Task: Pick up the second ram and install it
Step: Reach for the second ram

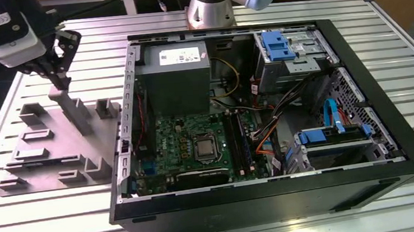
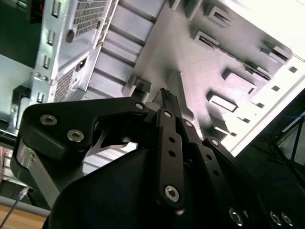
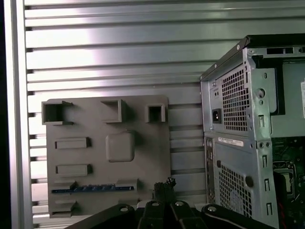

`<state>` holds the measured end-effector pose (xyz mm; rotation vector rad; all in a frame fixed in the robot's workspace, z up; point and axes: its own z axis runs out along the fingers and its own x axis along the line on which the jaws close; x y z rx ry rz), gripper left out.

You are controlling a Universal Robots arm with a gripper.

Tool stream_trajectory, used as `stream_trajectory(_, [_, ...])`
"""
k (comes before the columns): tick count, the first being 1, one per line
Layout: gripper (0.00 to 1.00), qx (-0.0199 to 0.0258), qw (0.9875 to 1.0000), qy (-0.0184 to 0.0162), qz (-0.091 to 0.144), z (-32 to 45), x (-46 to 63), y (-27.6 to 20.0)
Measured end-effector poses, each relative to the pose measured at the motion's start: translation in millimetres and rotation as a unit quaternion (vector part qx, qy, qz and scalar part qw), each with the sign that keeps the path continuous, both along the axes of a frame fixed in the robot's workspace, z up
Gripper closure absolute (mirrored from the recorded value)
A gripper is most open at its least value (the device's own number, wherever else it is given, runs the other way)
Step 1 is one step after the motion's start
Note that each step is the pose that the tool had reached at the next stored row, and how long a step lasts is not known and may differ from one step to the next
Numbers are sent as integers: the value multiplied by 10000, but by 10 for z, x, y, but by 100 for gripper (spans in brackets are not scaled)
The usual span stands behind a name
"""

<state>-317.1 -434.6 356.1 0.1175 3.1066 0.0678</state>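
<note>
A long silver table (image 1: 51,219) made of ridged metal strips fills the scene. A flat grey tray (image 1: 59,146) lies on it. The tray has small blocks and pockets standing up from it.

The second ram (image 3: 93,189) is on this tray. In the first wrist view it is a thin blue-green stick, and it stands on its long edge in a long holder near one edge of the tray (image 3: 143,143).

The gripper (image 1: 61,78) hangs over the tray, pointing down, just above a tall post (image 1: 59,96) on the tray. Its two black fingers are pressed together at the tips. In the first wrist view the gripper (image 3: 164,185) is near one end of the ram but not touching it, with bare tray between them. In the second wrist view the tips (image 2: 167,98) point down at the tray (image 2: 200,67).

An open computer case (image 1: 274,197) lies on its side just beside the tray, on the exterior view's right. A green circuit board (image 1: 186,134) is inside it, in the part nearest the tray. Blue plastic parts (image 1: 329,134) sit in the part of the case far from the tray. The grey base of the robot arm (image 1: 209,9) stands on the table past the case, well apart from the tray.
</note>
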Motion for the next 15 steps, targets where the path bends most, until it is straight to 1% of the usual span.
stream_trajectory(8, [90,0,10000,0,0,-63,-176,-47])
stream_trajectory(15, [90,0,10000,0,0,-122,-332,-78])
